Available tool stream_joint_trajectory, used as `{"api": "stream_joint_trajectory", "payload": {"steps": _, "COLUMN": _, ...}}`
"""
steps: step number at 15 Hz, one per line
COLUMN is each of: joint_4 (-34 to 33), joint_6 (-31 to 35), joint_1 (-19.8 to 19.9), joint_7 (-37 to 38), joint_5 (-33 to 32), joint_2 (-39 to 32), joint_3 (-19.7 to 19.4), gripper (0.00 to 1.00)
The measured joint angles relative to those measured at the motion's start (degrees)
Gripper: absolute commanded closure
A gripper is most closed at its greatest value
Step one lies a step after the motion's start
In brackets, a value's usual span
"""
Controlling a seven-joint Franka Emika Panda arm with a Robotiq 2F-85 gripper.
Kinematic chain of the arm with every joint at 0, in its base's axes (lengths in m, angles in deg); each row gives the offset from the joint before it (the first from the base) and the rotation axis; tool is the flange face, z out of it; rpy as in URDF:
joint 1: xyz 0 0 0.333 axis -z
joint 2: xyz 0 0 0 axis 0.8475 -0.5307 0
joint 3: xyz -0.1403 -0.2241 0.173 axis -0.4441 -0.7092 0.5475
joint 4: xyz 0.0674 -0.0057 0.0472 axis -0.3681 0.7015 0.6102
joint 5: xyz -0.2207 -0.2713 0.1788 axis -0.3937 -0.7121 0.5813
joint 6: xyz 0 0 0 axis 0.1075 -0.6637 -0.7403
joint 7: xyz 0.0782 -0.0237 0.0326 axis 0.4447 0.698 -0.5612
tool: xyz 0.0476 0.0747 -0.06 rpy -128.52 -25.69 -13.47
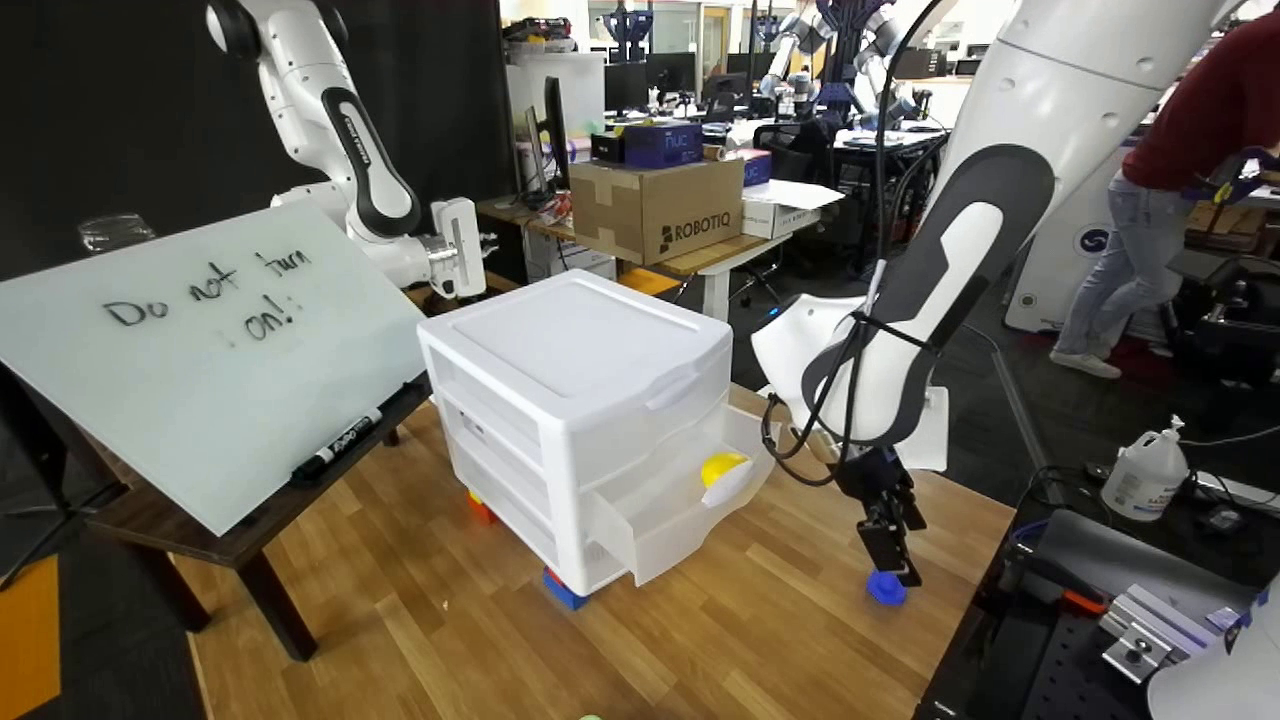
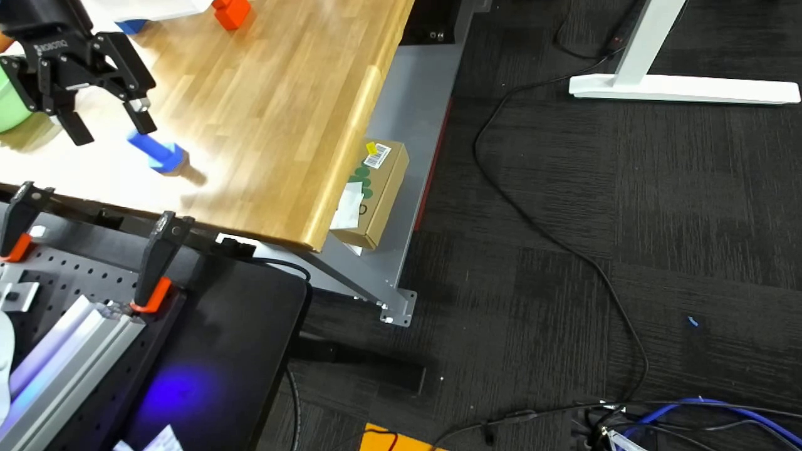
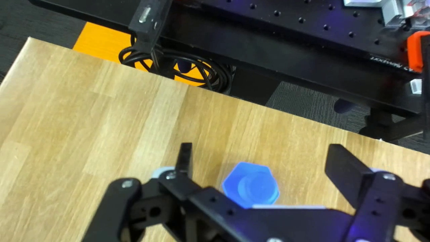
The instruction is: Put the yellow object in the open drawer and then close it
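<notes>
Yellow object sits inside the open drawer, well apart from the gripper. The gripper hangs low over the wooden table, out past the drawer's front. Its two fingers are spread wide, and they hold nothing. A small blue object stands on the table under the gripper — in the wrist view, it shows in the gap between the fingers. The gripper isn't touching it. The drawer's front wall stands between the yellow object and the gripper — a cloudy wall with a dip on top. Little coloured blocks peek out under the white drawer unit. On the unit's other side is a tilted whiteboard, with a black marker on its ledge.
</notes>
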State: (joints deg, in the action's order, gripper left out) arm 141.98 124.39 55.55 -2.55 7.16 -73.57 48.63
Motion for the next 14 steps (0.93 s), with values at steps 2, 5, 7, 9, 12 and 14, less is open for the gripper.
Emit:
{"api": "stream_joint_trajectory", "payload": {"steps": 2, "joint_4": -1.19, "joint_6": -0.06, "joint_1": 0.4, "joint_7": -0.94, "joint_5": 0.0, "joint_2": -1.27, "joint_3": -0.06, "gripper": 0.0}}
{"api": "stream_joint_trajectory", "payload": {"steps": 5, "joint_4": -2.7, "joint_6": -0.19, "joint_1": 0.38, "joint_7": -1.71, "joint_5": 0.0, "joint_2": -3.54, "joint_3": 0.1, "gripper": 0.0}}
{"api": "stream_joint_trajectory", "payload": {"steps": 7, "joint_4": -3.51, "joint_6": -0.36, "joint_1": 0.38, "joint_7": -1.95, "joint_5": 0.0, "joint_2": -4.85, "joint_3": 0.13, "gripper": 0.0}}
{"api": "stream_joint_trajectory", "payload": {"steps": 9, "joint_4": -3.96, "joint_6": -0.53, "joint_1": 0.38, "joint_7": -2.16, "joint_5": 0.0, "joint_2": -5.46, "joint_3": 0.13, "gripper": 0.0}}
{"api": "stream_joint_trajectory", "payload": {"steps": 12, "joint_4": -4.4, "joint_6": -1.15, "joint_1": 0.38, "joint_7": -2.24, "joint_5": 0.0, "joint_2": -5.7, "joint_3": 0.13, "gripper": 0.0}}
{"api": "stream_joint_trajectory", "payload": {"steps": 14, "joint_4": -4.71, "joint_6": -1.76, "joint_1": 0.38, "joint_7": -2.24, "joint_5": 0.0, "joint_2": -5.92, "joint_3": 0.13, "gripper": 0.12}}
